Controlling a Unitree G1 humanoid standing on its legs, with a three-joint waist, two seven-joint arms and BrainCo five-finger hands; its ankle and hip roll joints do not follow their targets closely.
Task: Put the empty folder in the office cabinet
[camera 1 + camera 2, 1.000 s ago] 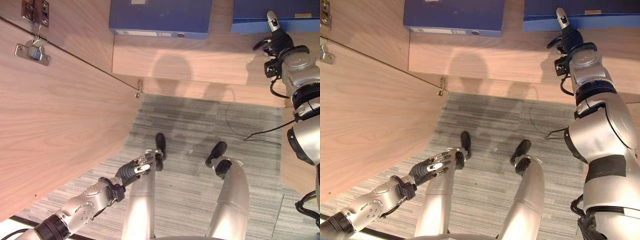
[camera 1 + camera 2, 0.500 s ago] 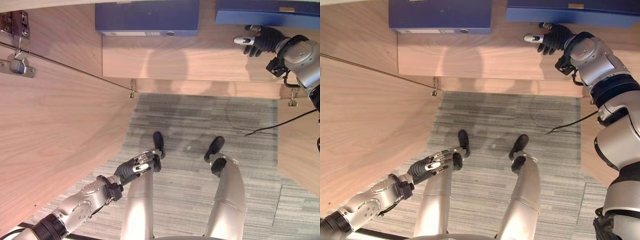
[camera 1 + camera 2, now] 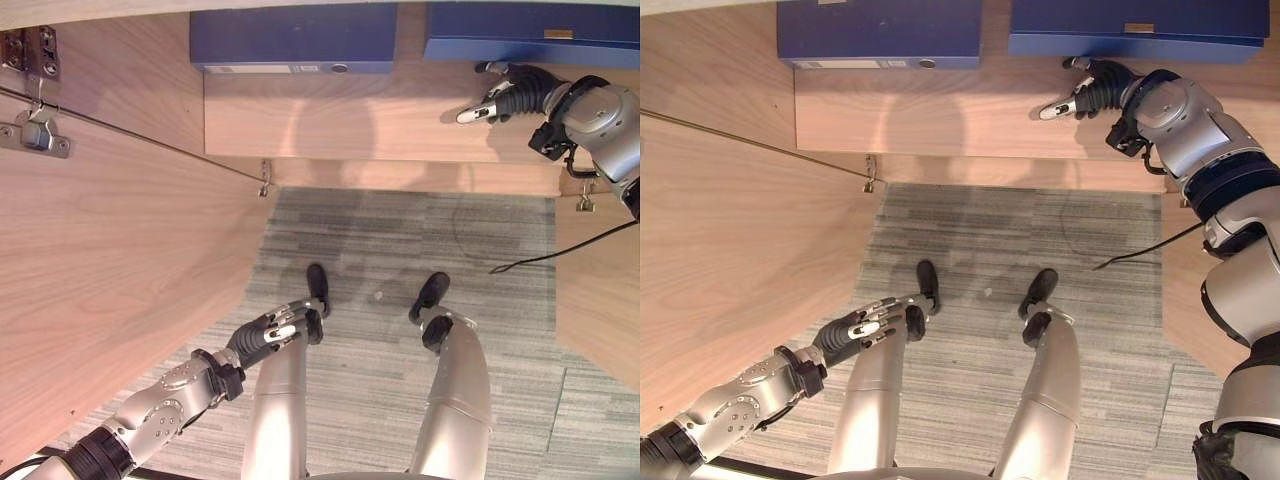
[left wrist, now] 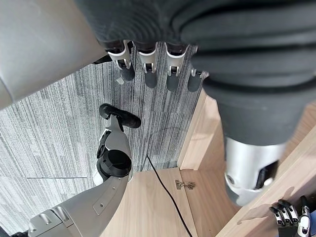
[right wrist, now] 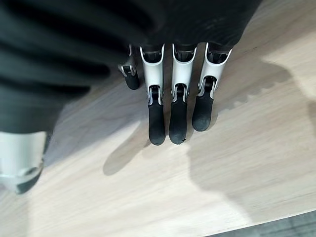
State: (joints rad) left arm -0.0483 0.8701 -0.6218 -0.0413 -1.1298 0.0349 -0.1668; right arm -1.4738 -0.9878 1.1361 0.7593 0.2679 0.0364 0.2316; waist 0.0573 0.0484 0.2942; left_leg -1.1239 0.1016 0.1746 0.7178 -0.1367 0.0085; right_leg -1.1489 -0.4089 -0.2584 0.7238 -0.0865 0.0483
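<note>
Right hand (image 3: 1090, 95) over shelf (image 3: 960, 115), fingers straight, empty, just near right folder (image 3: 1140, 28), likely released. Left hand (image 3: 865, 325) idle, relaxed, low.

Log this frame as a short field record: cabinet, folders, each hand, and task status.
cabinet: wooden cabinet shelf with an open door on the robot's left
folders: two blue folders lie on the shelf, left folder and right folder
right hand: right hand open, fingers straight, over the bare shelf just in front of the right folder, holding nothing
left hand: left hand open, low over the grey carpet, holding nothing
task status: both folders rest in the cabinet; neither hand holds one
</note>
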